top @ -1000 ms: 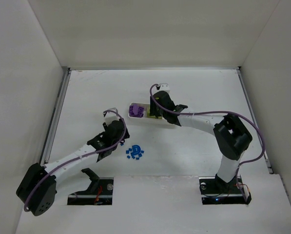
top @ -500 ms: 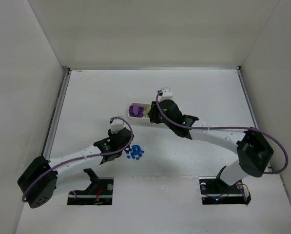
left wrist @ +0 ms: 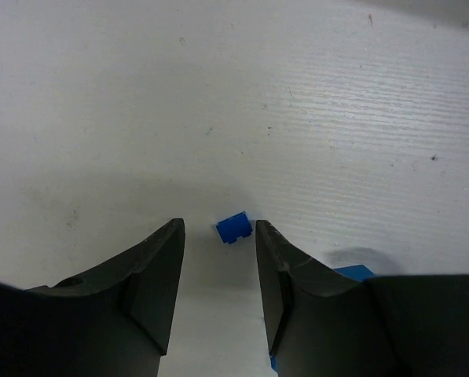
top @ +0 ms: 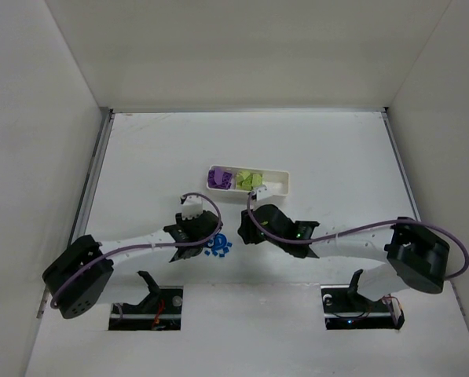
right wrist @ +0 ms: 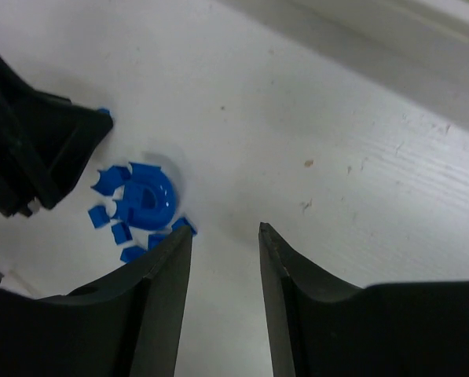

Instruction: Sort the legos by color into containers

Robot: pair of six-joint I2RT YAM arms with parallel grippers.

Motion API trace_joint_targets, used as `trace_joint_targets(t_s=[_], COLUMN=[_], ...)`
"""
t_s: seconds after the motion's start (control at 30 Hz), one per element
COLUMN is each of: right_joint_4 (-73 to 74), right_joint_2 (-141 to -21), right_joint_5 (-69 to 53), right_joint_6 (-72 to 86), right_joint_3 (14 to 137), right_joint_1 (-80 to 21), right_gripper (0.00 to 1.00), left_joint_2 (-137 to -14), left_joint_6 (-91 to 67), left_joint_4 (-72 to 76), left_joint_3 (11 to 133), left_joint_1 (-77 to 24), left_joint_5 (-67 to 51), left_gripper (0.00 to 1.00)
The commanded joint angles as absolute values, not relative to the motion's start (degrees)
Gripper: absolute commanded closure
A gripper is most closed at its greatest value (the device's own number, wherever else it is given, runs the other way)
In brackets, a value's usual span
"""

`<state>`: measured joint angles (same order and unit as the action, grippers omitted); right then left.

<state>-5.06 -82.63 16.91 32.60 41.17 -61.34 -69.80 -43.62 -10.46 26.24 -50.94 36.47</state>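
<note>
At your left gripper (left wrist: 218, 226), jaws apart, a blue piece (left wrist: 234, 228) lies long axis crosswise, slightly skewed; right gripper (right wrist: 225, 229) jaws apart too

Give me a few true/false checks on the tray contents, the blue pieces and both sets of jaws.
1. The purple legos sit in the tray's end compartment on the left of the top view. True.
2. The blue pieces are in the tray. False: they lie on the table, between the two grippers.
3. The left gripper has its jaws open, with one small blue piece just ahead of them. True.
4. The right gripper holds a yellow-green brick. False: its jaws are open and empty; the yellow-green legos are in the tray.
</note>
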Motion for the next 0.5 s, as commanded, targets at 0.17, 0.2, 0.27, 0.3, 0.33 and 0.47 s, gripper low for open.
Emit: trace_joint_targets(t_s=[0.17, 0.2, 0.27, 0.3, 0.33, 0.47], right_joint_4=[-10.63, -10.90, -11.34, -11.42, -11.51, -12.56], right_joint_2=[-78.31, -78.48, -79.27, -79.80, -80.59, -83.31], right_joint_5=[17.23, 17.05, 16.88, 16.53, 16.35, 15.65], right_joint_6=[37.44, 37.53, 37.62, 37.62, 37.53, 37.53], right_joint_3=[37.44, 37.44, 37.88, 38.23, 38.67, 40.43], right_joint_1=[-63.67, -63.85, -64.20, -64.55, -64.73, -66.04], right_gripper=[0.51, 0.50, 0.50, 0.49, 0.48, 0.40], left_joint_2=[-73.04, -73.04, -72.69, -72.51, -72.42, -70.67], left_joint_6=[-44.03, -44.12, -44.30, -44.30, -44.30, -44.56], left_joint_4=[-6.94, -6.94, -6.94, -6.94, -7.12, -7.65], left_joint_3=[26.89, 26.89, 26.72, 26.72, 26.72, 26.37], left_joint_1=[-50.49, -50.49, -50.40, -50.40, -50.40, -50.41], left_joint_5=[36.92, 36.91, 36.91, 36.83, 36.74, 36.65], left_gripper=[0.66, 0.67, 0.72, 0.76, 0.80, 0.88])
